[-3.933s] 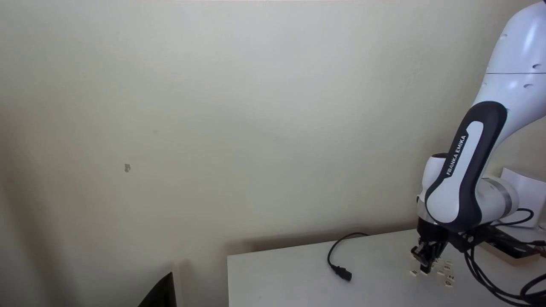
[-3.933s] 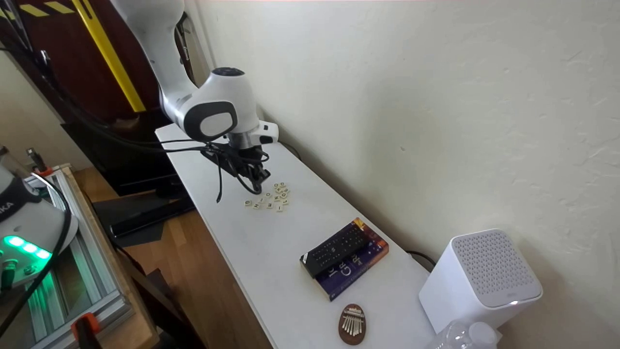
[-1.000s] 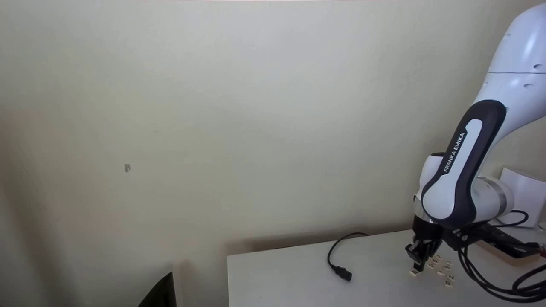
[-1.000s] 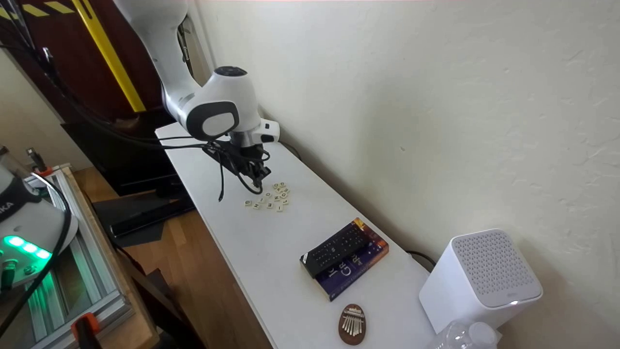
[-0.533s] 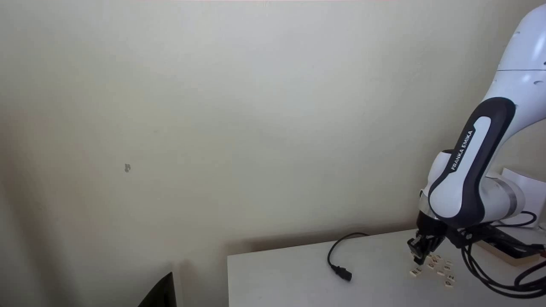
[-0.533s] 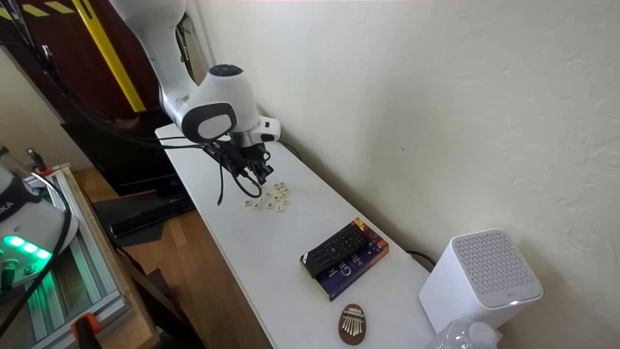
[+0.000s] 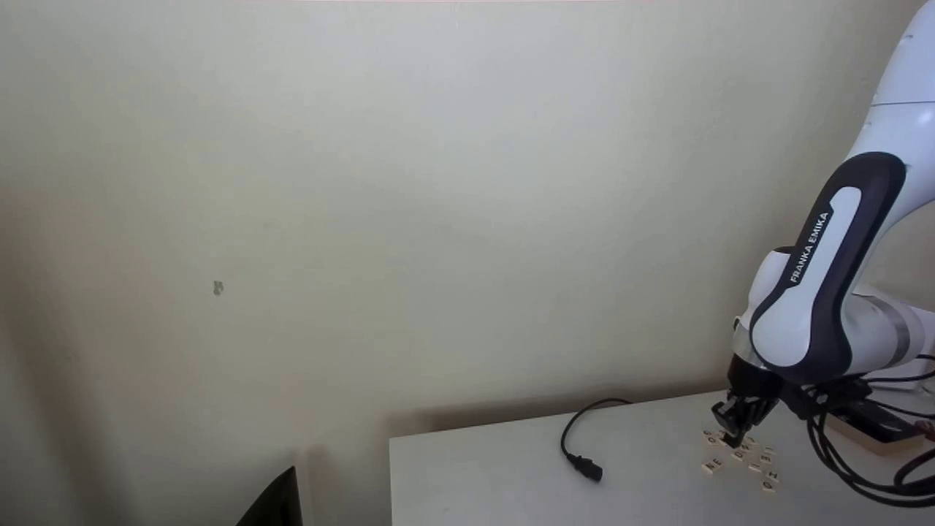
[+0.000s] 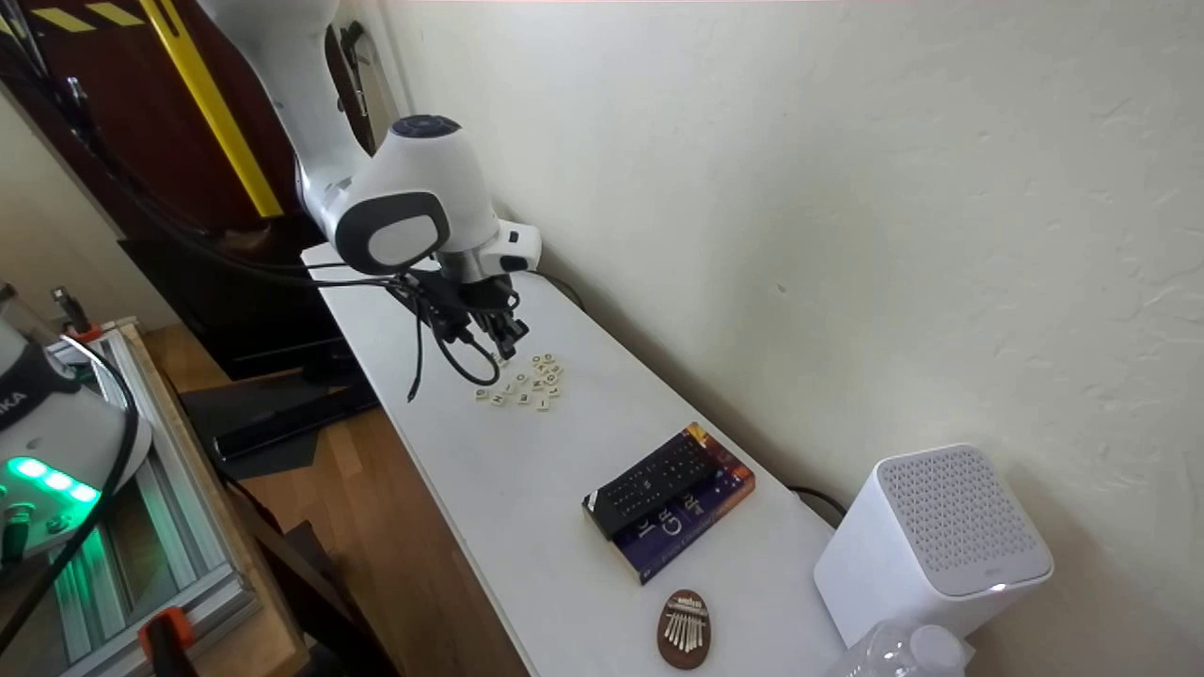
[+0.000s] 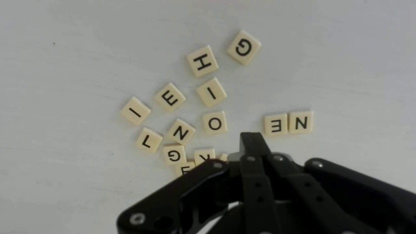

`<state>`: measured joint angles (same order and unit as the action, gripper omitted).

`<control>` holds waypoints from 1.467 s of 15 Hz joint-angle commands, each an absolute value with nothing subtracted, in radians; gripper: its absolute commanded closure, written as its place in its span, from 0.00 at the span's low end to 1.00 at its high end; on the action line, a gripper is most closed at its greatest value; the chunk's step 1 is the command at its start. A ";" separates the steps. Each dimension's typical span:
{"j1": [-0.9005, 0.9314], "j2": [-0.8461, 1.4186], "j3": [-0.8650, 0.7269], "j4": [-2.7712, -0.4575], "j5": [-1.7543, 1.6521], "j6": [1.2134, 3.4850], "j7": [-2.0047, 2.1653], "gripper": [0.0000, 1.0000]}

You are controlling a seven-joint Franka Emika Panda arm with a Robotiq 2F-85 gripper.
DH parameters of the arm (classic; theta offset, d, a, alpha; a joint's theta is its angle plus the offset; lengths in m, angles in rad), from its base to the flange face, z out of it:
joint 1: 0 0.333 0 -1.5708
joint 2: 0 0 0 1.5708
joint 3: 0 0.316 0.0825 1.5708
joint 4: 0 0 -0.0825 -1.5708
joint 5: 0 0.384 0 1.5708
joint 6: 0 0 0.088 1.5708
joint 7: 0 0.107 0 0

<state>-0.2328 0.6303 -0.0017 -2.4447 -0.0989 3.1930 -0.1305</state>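
Note:
My gripper (image 9: 255, 143) is shut, fingers together with nothing between them, above a white table (image 9: 65, 97). Just beyond the fingertips in the wrist view, a cream E tile (image 9: 275, 124) lies side by side with an N tile (image 9: 301, 122). To the left an O tile (image 9: 214, 123) lies apart, with several more letter tiles scattered around it, among them an I tile (image 9: 211, 92) and an H tile (image 9: 202, 61). A K tile (image 9: 204, 156) is partly hidden by the gripper. In an exterior view the gripper (image 7: 730, 440) hangs behind the paired tiles (image 7: 711, 465).
A black remote (image 8: 651, 484) rests on a purple book (image 8: 691, 527), with a brown thumb piano (image 8: 684, 630) nearby. A white box (image 8: 931, 545) and a clear bottle (image 8: 894, 651) stand near the wall. A black power cord (image 7: 586, 467) lies on the table.
Since the oldest frames, a tile has been pushed against its neighbour, and they now sit as a pair. Over the last second my shut gripper has lifted and backed away from them.

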 commanded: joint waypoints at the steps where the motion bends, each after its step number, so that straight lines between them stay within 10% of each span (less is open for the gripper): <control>1: -0.194 0.597 -0.054 -2.474 -0.096 3.187 -0.127 1.00; 22: -0.190 0.714 -0.072 -2.375 -0.091 3.179 -0.122 1.00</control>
